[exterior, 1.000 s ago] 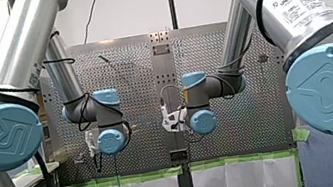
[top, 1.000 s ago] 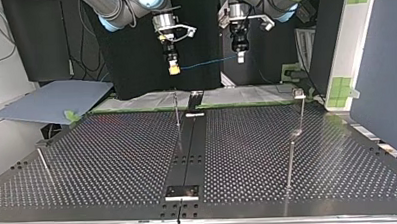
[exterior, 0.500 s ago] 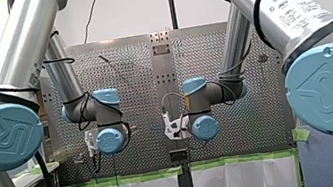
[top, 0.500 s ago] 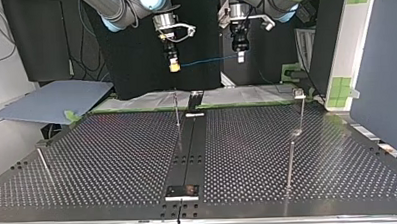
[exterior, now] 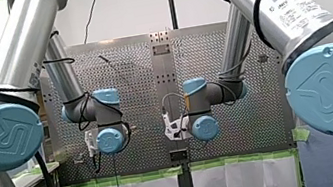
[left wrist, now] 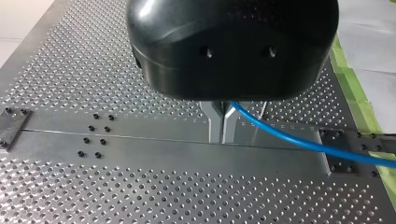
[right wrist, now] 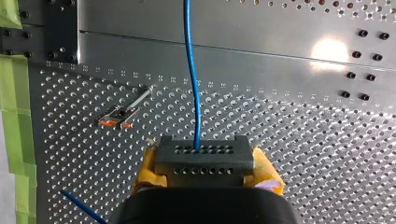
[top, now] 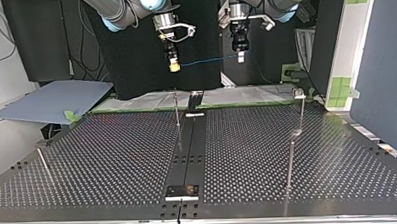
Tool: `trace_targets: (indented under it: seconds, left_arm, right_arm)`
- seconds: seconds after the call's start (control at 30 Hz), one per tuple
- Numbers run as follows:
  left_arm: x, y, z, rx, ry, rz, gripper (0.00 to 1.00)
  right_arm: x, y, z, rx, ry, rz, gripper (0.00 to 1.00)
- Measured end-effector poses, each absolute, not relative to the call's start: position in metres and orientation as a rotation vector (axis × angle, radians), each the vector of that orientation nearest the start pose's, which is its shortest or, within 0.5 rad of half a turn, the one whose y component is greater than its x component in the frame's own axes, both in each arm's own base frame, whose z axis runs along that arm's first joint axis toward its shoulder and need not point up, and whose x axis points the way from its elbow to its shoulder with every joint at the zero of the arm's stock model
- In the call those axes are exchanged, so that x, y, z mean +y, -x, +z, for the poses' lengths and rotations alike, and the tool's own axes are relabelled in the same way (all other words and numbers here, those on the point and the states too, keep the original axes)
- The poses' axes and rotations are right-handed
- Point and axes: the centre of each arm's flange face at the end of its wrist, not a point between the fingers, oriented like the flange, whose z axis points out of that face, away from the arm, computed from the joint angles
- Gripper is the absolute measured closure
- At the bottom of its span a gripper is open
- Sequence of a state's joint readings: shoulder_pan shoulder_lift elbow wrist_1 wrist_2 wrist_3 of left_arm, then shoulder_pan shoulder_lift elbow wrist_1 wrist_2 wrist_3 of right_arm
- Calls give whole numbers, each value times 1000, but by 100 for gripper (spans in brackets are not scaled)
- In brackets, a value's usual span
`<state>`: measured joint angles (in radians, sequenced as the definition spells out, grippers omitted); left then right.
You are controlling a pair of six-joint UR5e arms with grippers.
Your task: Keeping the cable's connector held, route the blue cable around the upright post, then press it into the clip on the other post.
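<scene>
In the right wrist view my right gripper [right wrist: 205, 169] is shut on the black connector [right wrist: 204, 150] with its yellow pads [right wrist: 144, 176]. The blue cable [right wrist: 191, 70] leaves the connector and runs straight ahead. My left gripper [left wrist: 223, 139] is shut on the blue cable [left wrist: 299, 142], which trails off to one side of its fingers. In the top view my right gripper [top: 174, 67] and my left gripper [top: 240, 56] hang above the table's far edge, with the cable [top: 209, 61] stretched between them. A thin upright post [top: 177, 110] stands below them. A taller post with a clip [top: 300, 94] stands at the top view's right.
A short tilted post [top: 43, 160] stands at the top view's left on the perforated table [top: 113, 160]. A dark centre rail [top: 188, 157] runs along the table. Under my right gripper a small clip with orange tips [right wrist: 120, 113] shows. Green tape [top: 285, 71] edges the far side.
My right arm's wrist has sunk slightly in the front view. Both grips and the cable's span look unchanged.
</scene>
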<state>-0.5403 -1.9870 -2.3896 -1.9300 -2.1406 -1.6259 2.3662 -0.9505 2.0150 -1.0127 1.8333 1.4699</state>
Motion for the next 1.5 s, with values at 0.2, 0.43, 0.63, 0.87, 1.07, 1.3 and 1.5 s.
trace_targets:
  seconds: [0.2, 0.43, 0.63, 0.87, 1.07, 1.3, 1.5]
  left_arm:
    - [-265, -287, 79, 1589, 57, -10, 100]
    - [-265, -287, 79, 1589, 57, -10, 100]
    - [-265, -287, 79, 1589, 57, -10, 100]
    - [-265, -287, 79, 1593, 52, -9, 100]
    - [-271, -289, 89, 1599, -14, -16, 100]
    - [-270, -290, 112, 1599, -16, -44, 100]
    - [-265, -292, 131, 1580, 37, -63, 100]
  right_arm:
    - [-293, -452, 61, -826, -1660, 1479, 100]
    - [-293, -452, 61, -826, -1660, 1479, 100]
    - [-293, -452, 61, -826, -1660, 1479, 100]
    - [-293, -449, 62, -830, -1660, 1465, 100]
    - [-290, -444, 81, -868, -1656, 1468, 100]
    - [-285, -448, 110, -892, -1648, 1563, 100]
    - [-284, -453, 140, -867, -1619, 1647, 100]
